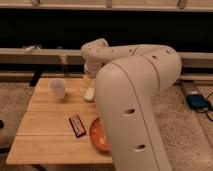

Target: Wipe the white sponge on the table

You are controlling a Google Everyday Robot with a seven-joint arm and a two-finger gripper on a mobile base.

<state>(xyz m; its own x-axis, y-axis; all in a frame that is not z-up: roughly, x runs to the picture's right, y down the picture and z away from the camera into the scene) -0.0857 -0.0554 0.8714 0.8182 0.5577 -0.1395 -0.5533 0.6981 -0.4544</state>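
The white sponge [90, 94] is a small cream block lying on the wooden plank table [45, 112], right of the cup at the far middle. My gripper [90, 81] hangs from the curved white arm above the sponge's far end; I cannot tell whether it touches the sponge. The arm's large white body fills the right half of the view and hides the right part of the table.
A translucent white cup [57, 88] stands at the table's far left. A dark wrapped snack bar [76, 125] lies near the middle. An orange bowl [98, 134] is half hidden by the arm. A low rail [30, 55] runs behind the table.
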